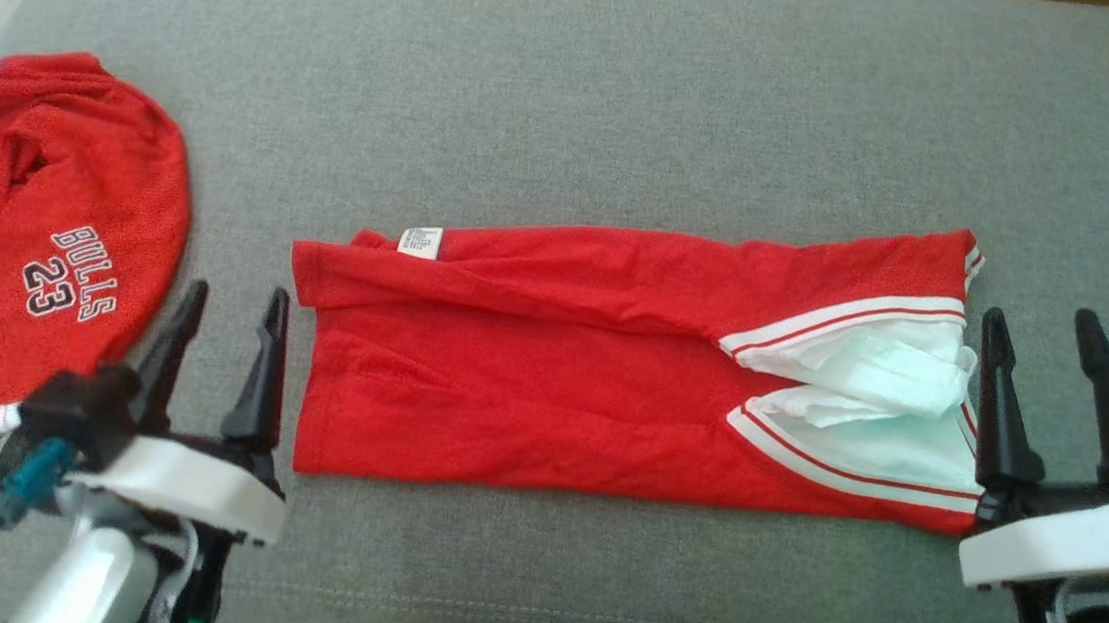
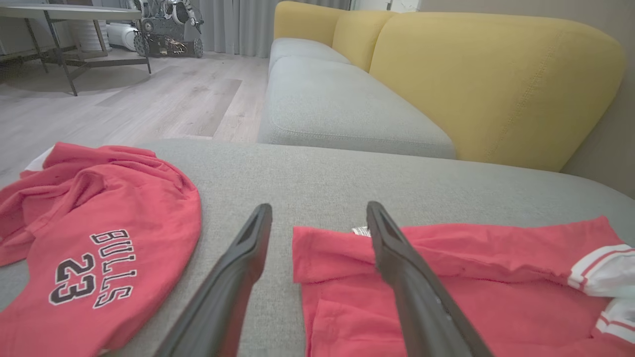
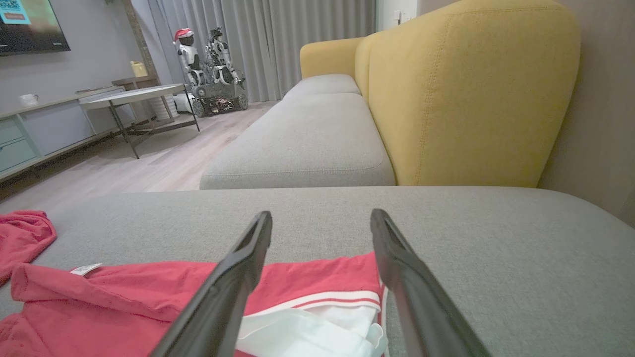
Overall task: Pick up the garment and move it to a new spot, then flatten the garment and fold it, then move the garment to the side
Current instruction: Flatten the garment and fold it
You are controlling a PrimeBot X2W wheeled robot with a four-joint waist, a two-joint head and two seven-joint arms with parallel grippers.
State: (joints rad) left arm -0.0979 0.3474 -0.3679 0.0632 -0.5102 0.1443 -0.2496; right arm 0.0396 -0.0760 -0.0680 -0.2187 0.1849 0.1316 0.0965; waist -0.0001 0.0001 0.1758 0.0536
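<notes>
A red garment (image 1: 547, 391) lies folded lengthwise at the middle of a grey sofa cushion (image 1: 575, 82). The left end effector (image 1: 238, 291) and right end effector (image 1: 1041, 316) stand open and empty just off its two ends. A pinch catching only the top layer could undo the fold, and the nearby Bulls jersey (image 1: 60, 228) might snag.

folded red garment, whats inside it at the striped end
White fabric bunches out of the folded red garment there. How far it runs inside is hidden under the red layers.
</notes>
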